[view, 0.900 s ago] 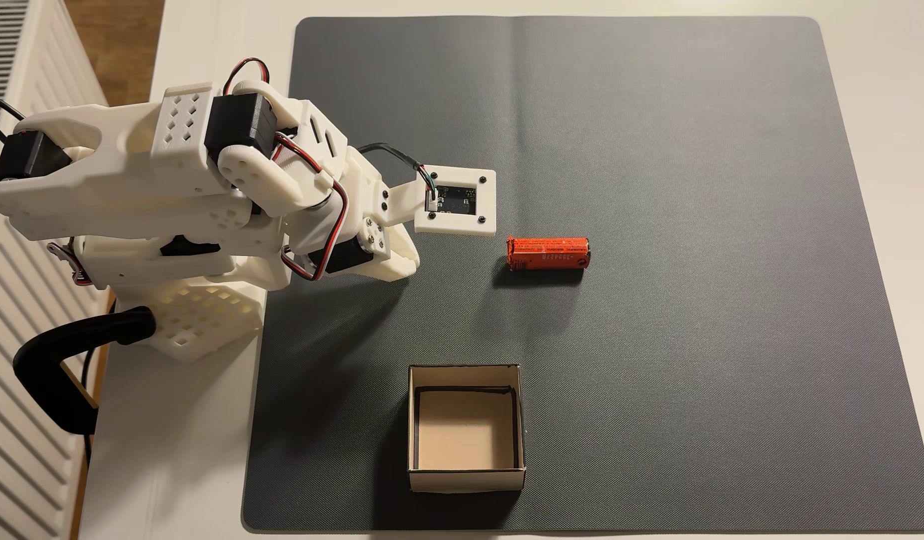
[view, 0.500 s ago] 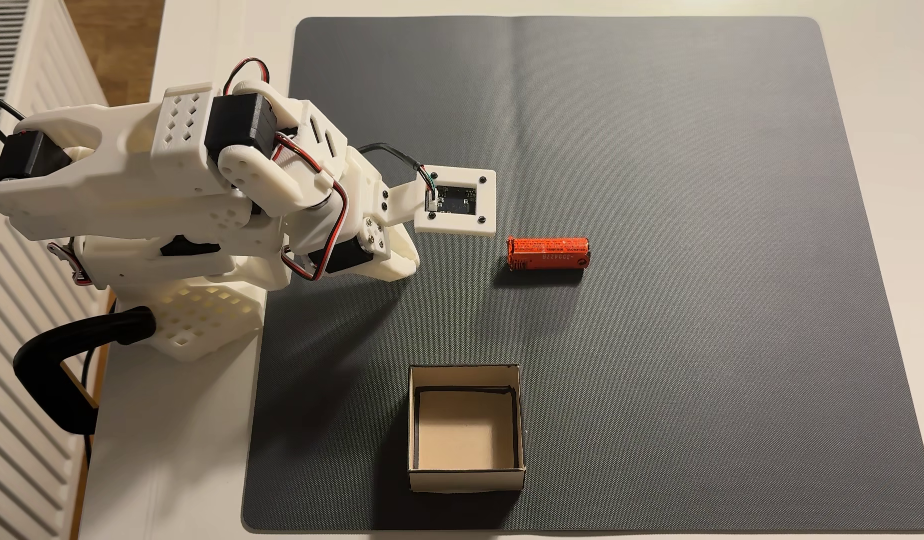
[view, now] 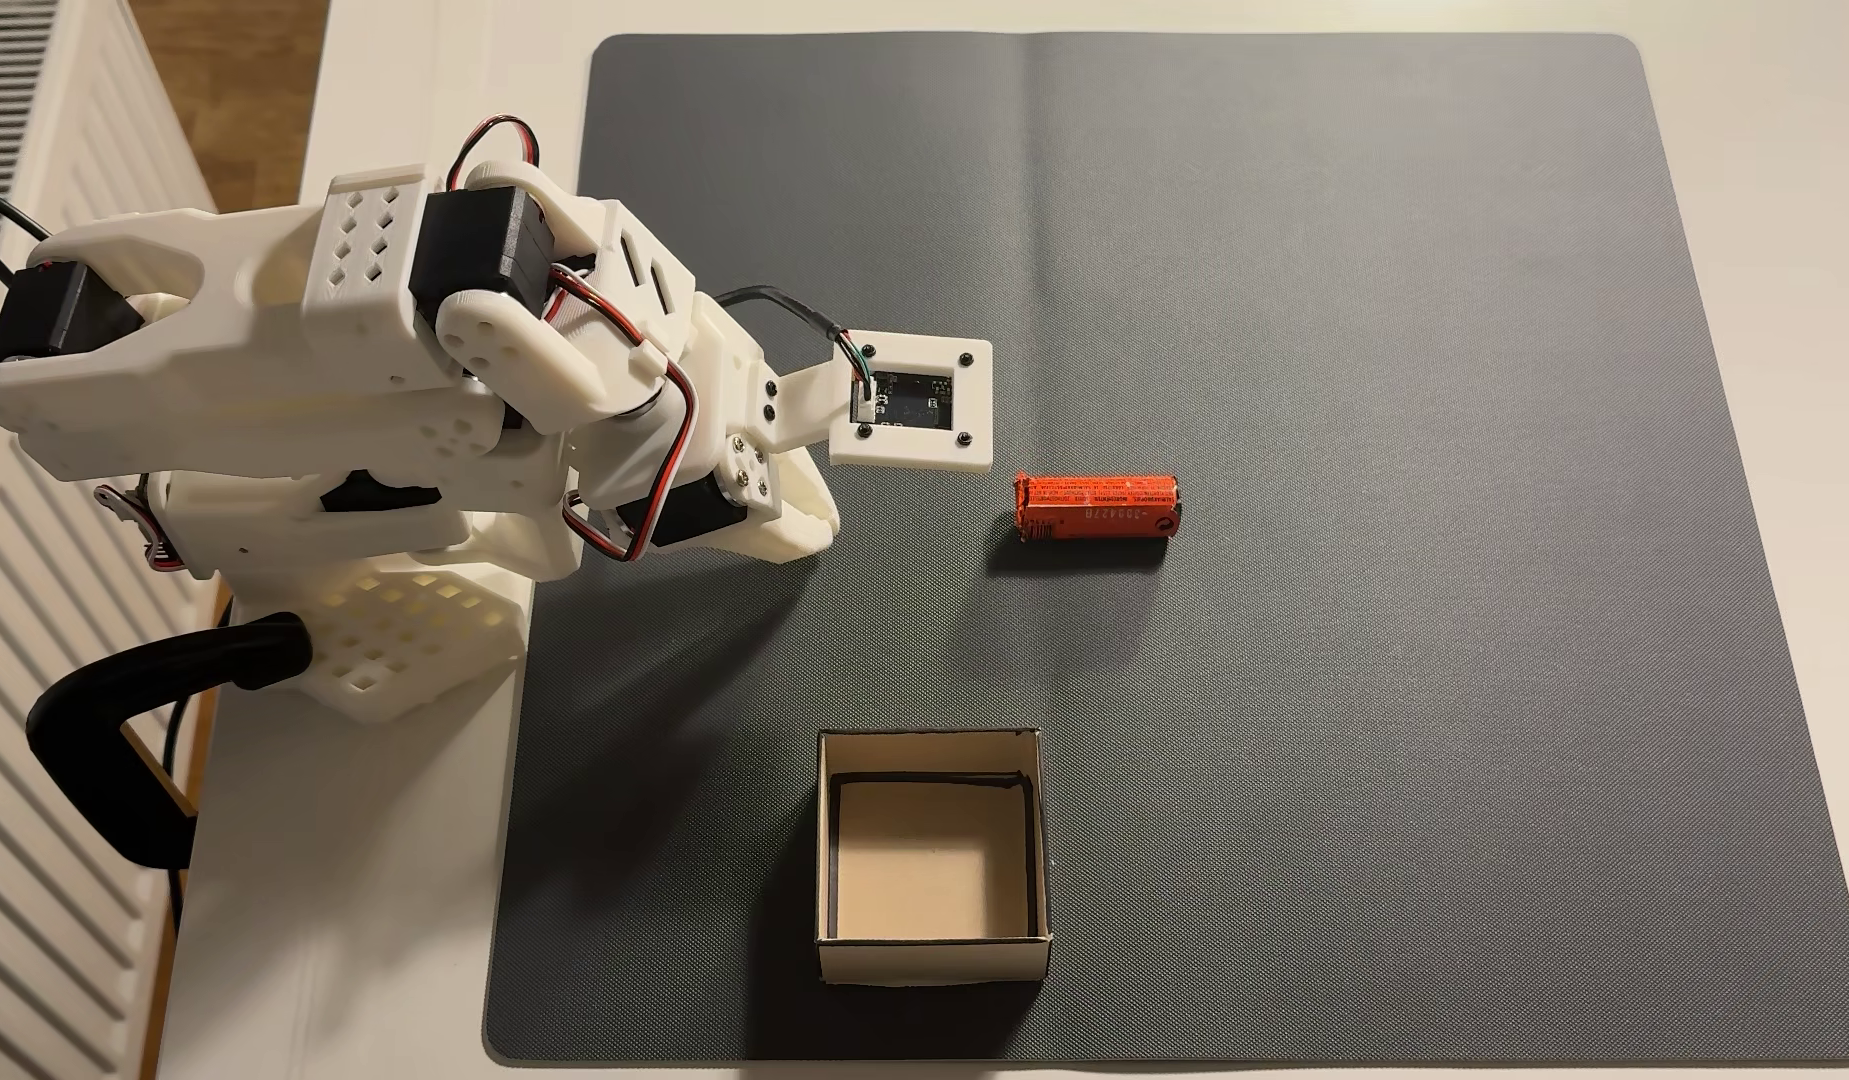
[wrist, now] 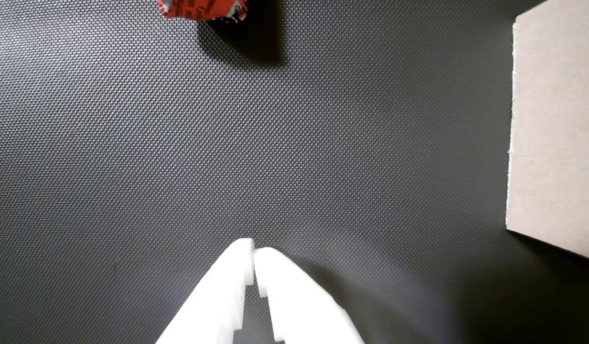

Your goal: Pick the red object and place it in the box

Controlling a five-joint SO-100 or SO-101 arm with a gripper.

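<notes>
The red object, an orange-red cylinder with dark print, lies on its side on the grey mat right of the arm. The wrist view catches one end of the red object at its top edge. The box, cream outside with a tan floor, stands open and holds nothing near the mat's front edge; one outer wall of the box fills the right side of the wrist view. My white gripper is shut with nothing in it, well short of the red object. In the fixed view the gripper is folded under the wrist.
The white arm stands folded at the mat's left edge, its camera mount jutting toward the cylinder. A black clamp grips the table edge, and a radiator runs along the left.
</notes>
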